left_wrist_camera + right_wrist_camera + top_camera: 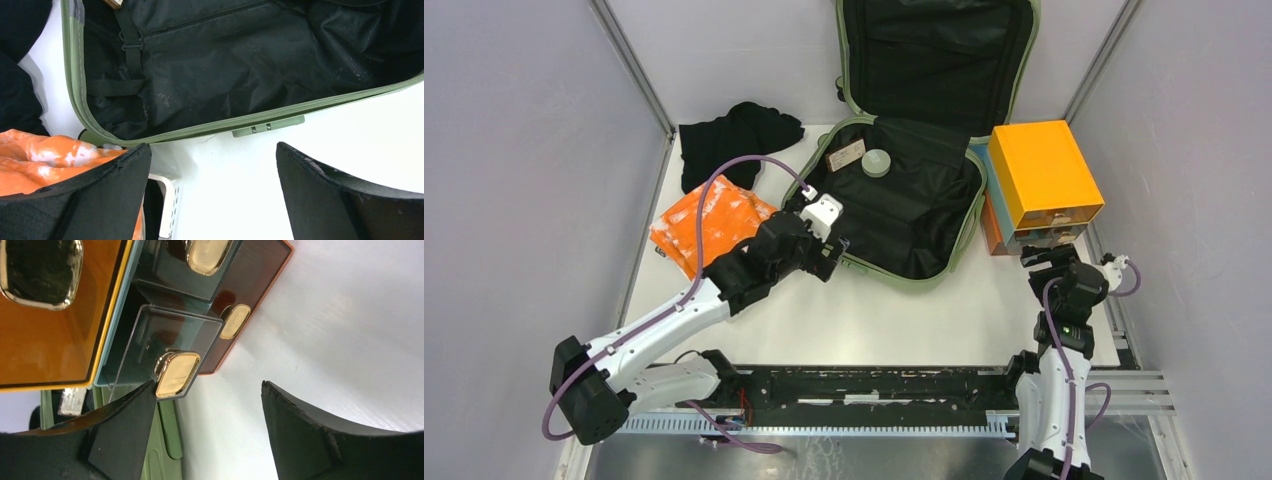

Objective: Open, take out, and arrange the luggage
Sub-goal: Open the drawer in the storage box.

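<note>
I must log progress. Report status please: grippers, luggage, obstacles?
Left gripper open at luggage front edge. Right gripper open at orange drawer box. Luggage open, round grey container inside. No obstacle seen.

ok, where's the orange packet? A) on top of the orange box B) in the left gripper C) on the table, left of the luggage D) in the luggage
C: the packet lies on the table, left of the open luggage.
</note>
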### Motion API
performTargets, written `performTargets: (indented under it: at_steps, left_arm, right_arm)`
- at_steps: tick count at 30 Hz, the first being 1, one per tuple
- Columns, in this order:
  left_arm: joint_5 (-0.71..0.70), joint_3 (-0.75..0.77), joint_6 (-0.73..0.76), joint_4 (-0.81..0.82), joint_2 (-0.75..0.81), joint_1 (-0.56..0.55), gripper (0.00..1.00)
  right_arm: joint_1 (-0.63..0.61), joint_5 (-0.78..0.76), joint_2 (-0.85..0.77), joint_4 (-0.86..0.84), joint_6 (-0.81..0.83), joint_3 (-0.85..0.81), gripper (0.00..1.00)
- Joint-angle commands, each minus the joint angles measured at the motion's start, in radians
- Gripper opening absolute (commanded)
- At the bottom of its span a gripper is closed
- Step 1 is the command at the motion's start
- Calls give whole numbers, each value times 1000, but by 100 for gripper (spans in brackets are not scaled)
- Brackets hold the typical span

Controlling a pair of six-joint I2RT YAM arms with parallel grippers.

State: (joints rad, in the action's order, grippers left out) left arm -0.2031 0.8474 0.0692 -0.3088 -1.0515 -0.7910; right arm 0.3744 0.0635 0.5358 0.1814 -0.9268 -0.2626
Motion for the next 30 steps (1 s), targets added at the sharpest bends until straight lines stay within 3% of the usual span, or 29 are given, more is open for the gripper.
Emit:
performTargets:
  at_steps: [1,6,12,17,21,24,26,28,30]
  left_arm:
    - [5,15,24,17,-3,6,100]
    - [20,16,18,27,6,6,100]
    - [82,50,-4,23,-2,6,96]
    - [306,147,-94,18,-30,6,93]
    - [589,193,-293,179,-85,4,89]
    - [741,206,-485,377,-180,1,79]
    - [788,229,-550,477,-246,-5,68]
    - [797,265,-566,485,-299,-12,61]
    - [802,279,-556,482,-321,-14,57]
  right_arm:
    - [-8,94,17,21,141,-19,83]
    - [-36,-10,1,123,285,-148,91]
    - [-55,116,11,41,348,-185,89]
    - [-87,328,3,-47,492,-234,85]
    - [-141,372,6,-37,623,-375,76]
    - [-171,356,49,-33,659,-487,64]
    - [-178,287,115,25,688,-572,47]
    - [-185,160,177,135,718,-645,29]
    - [-197,70,185,190,718,-648,19]
